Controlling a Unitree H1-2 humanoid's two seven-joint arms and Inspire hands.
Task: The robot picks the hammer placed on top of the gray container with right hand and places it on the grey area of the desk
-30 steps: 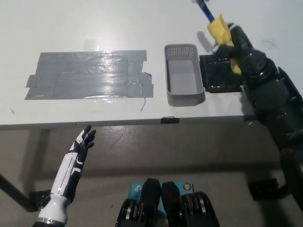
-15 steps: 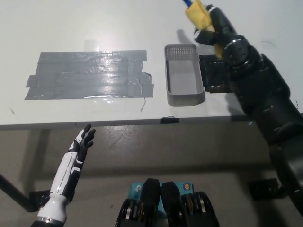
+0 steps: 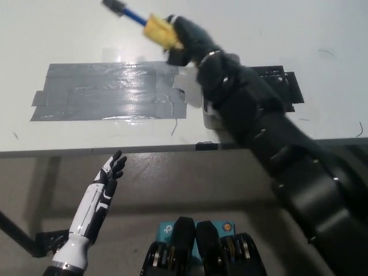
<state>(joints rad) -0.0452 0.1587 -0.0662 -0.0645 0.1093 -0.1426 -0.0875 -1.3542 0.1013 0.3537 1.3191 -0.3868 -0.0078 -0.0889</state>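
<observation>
Head view: hammer carried above the surface, grey area just below-left of the right hand.

The right hand (image 3: 187,41) is clenched around the yellow grip of the hammer (image 3: 144,23), whose long axis runs up-left from the hand, head outermost. The grey area (image 3: 103,92) lies just below and left of this hand; the gray container (image 3: 208,119) is largely hidden under the arm. The left hand (image 3: 110,172) rests, fingers apart, off the surface's near edge.
</observation>
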